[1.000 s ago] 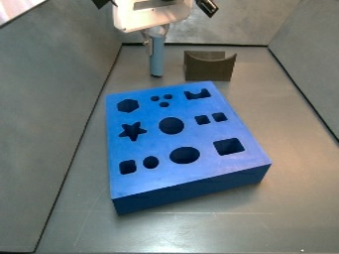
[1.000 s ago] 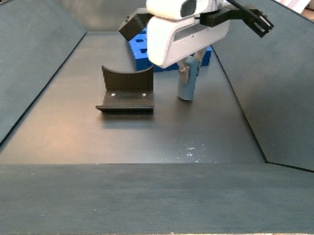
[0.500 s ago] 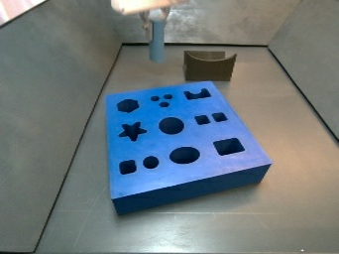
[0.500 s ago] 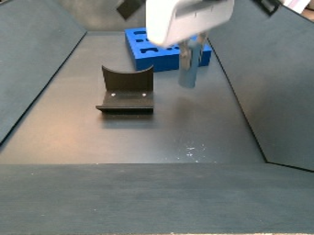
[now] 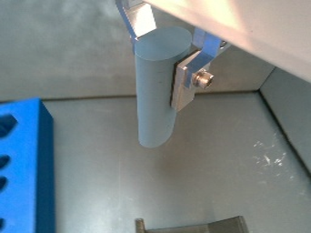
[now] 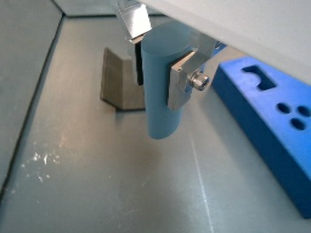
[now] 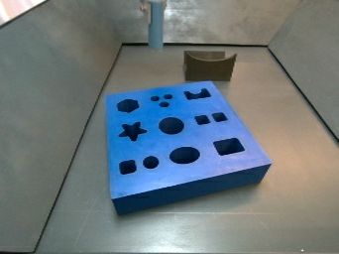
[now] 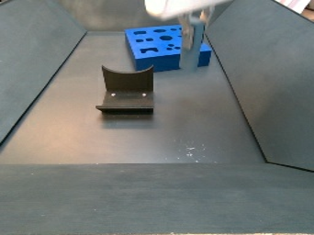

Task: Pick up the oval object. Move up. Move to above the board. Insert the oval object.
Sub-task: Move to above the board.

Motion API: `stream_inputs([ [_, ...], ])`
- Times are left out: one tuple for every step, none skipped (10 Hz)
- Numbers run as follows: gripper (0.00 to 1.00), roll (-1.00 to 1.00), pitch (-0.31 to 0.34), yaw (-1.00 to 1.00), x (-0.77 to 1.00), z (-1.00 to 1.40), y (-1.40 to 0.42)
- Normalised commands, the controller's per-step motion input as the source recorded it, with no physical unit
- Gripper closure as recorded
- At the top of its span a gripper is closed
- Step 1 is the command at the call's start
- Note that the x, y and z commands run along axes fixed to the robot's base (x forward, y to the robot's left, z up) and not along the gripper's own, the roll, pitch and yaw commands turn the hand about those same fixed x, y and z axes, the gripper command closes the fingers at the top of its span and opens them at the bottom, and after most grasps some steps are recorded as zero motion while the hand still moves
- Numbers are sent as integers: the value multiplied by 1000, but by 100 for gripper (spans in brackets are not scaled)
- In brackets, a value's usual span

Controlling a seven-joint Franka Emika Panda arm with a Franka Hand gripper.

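Note:
My gripper [image 5: 165, 53] is shut on the oval object [image 5: 158, 91], a slim pale blue-grey peg that hangs upright between the silver fingers [image 5: 187, 78]. It also shows in a wrist view [image 6: 162, 86]. In both side views the oval object [image 7: 155, 22] [image 8: 194, 41] is high above the floor, and only the gripper's white lower body [image 8: 182, 7] shows at the frame top in one of them. The board [image 7: 183, 144], a thick bright-blue block with shaped holes, lies on the floor nearer the camera than the peg. It also shows in the other side view [image 8: 157, 44] and in both wrist views [image 5: 18, 168] [image 6: 267, 100].
The fixture [image 7: 209, 64], a dark bracket on a base plate, stands on the floor beside the peg's spot; it also shows in the other side view [image 8: 125, 90] and in a wrist view [image 6: 118, 77]. Grey sloping walls [image 7: 66, 89] enclose the floor.
The gripper has risen straight up with the oval object, lifting it off the floor. The gripper body has left the top of one side view. The board and fixture have not moved.

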Motion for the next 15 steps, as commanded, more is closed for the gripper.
stream_inputs([
  [100,-132,65,-77,1,1000,-86],
  [100,-138,71,-47,6,1000,-77],
  [100,-134,75,-37,7,1000,-69],
  [100,-127,73,-31,10,1000,-66],
  [100,-123,74,-21,13,1000,-58],
  [100,-125,73,-17,17,1000,-52],
  [100,-124,71,-15,15,842,-34],
  [100,-123,71,-15,15,730,-26],
  [100,-119,74,-18,14,503,-16],
  [100,-116,75,-20,14,283,-9],
  [100,33,30,-1000,103,182,-1000],
  [100,44,29,-1000,106,160,-1000],
  [100,57,36,-1000,107,172,-1000],
  [100,37,46,-1000,110,176,-1000],
  [100,35,58,-1000,113,176,-1000],
])
